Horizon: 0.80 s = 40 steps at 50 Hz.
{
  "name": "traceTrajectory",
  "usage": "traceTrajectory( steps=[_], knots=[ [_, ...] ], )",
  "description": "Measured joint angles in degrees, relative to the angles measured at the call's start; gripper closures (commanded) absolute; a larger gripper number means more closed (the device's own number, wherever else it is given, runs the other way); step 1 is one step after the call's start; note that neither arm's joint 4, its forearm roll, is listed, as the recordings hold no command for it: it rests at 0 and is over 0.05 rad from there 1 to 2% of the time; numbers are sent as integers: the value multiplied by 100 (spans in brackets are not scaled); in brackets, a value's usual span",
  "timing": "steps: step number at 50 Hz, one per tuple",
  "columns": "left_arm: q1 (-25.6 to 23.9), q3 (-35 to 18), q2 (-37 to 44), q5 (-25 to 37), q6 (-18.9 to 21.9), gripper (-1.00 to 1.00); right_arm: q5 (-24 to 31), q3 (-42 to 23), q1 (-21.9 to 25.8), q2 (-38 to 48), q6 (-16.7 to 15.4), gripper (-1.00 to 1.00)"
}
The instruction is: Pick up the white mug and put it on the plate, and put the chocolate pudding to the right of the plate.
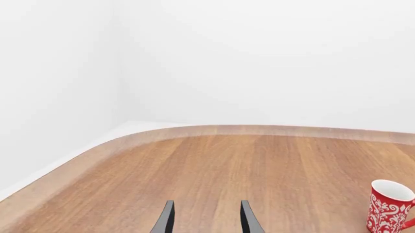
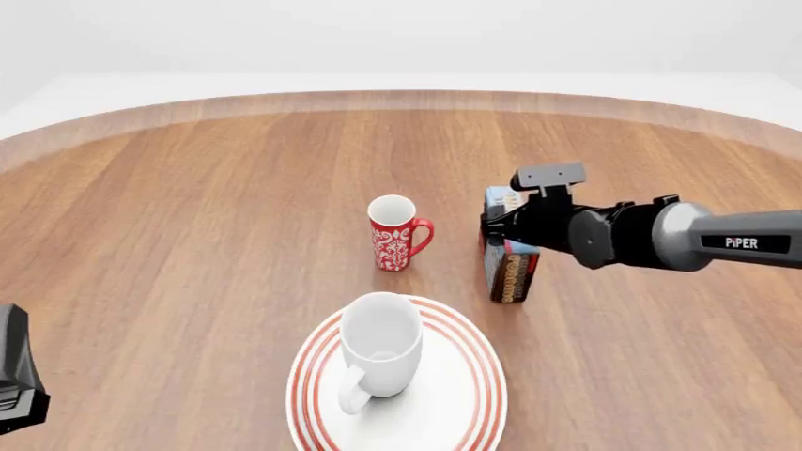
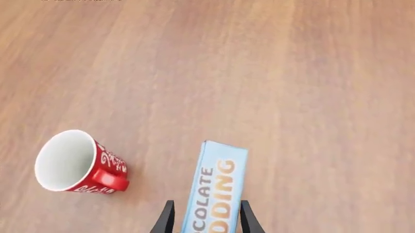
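Observation:
The white mug stands upright on the plate, a white plate with red rings, at the near middle of the table. The chocolate pudding stands on edge behind and to the right of the plate, its light blue lettered face turned up toward the right wrist camera. My right gripper is open with its jaws straddling the box; a small gap shows beside one finger. At the table's near left, away from all objects, my left gripper is open and holds nothing.
A red mug with a white pattern stands upright just behind the plate and left of the pudding box, also seen as the red mug and the red mug. The wooden table's curved far edge meets white walls.

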Motion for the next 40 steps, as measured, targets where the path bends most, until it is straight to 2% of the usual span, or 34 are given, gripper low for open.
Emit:
traceTrajectory(
  steps=[22,40],
  knots=[
    [-1,0,0,-5,0,-100,-62,91,-71,-67,-118,100],
    [0,0,0,-5,0,-100,107,201,-77,-263,-100,100]
  ],
)
